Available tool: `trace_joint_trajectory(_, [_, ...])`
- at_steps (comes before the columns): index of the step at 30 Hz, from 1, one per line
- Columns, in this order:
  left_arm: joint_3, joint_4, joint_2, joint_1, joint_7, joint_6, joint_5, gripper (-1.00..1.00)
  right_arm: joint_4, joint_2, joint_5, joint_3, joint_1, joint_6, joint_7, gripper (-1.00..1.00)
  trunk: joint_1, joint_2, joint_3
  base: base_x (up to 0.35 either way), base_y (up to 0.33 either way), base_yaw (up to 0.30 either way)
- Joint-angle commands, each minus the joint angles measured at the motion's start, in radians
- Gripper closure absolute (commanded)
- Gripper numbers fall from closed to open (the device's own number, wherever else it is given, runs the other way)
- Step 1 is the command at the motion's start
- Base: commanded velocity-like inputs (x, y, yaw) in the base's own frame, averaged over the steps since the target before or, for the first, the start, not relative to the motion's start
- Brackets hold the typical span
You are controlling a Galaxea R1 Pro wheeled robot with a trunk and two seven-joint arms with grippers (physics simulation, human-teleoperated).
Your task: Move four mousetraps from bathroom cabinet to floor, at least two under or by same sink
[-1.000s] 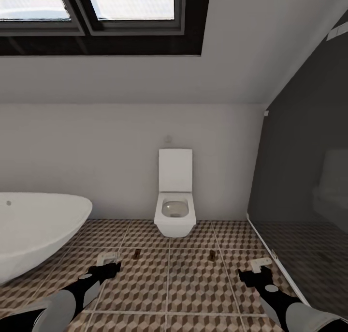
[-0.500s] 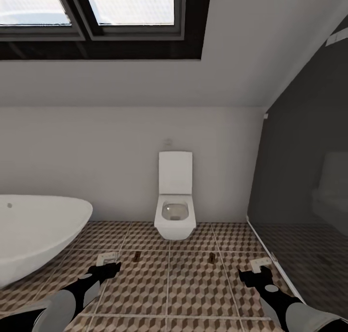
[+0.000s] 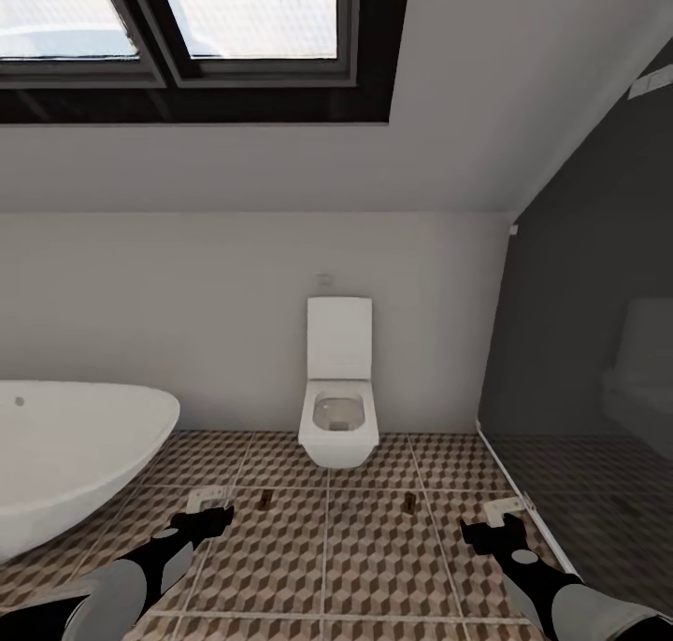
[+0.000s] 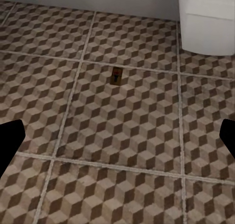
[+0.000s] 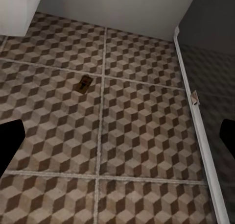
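Two mousetraps already sit on the bathroom floor (image 3: 374, 548), so we're probably heading off for the rest; we'd keep both arms tucked low and turn the base slowly, steering clear of the toilet (image 3: 338, 407) and bathtub (image 3: 65, 454). Left gripper (image 3: 213, 515) and right gripper (image 3: 486, 529) both have their fingers spread wide, holding nothing. One mousetrap (image 3: 265, 501) lies just ahead of the left fingers, the other mousetrap (image 3: 410, 503) ahead of the right fingers and a bit inward

White toilet (image 3: 338, 398), bathtub (image 3: 75, 454), window (image 3: 178, 24)
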Motion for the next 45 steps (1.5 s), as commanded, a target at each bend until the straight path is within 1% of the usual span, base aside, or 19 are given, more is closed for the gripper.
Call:
trace_joint_trajectory(1, [0.008, 0.001, 0.0, -0.001, -0.003, -0.003, -0.005, -1.0, 0.0, 0.0, -0.008, 0.009, 0.0, -0.002, -0.003, -1.0, -0.004, 0.007, 0.002, 0.0, 0.0, 0.0])
trace_joint_trajectory(45, [0.008, 0.002, 0.0, 0.0, -0.003, -0.003, -0.003, -1.0, 0.0, 0.001, -0.008, 0.009, 0.0, 0.018, -0.003, -1.0, -0.173, 0.315, 0.14, 0.0, 0.0, 0.0])
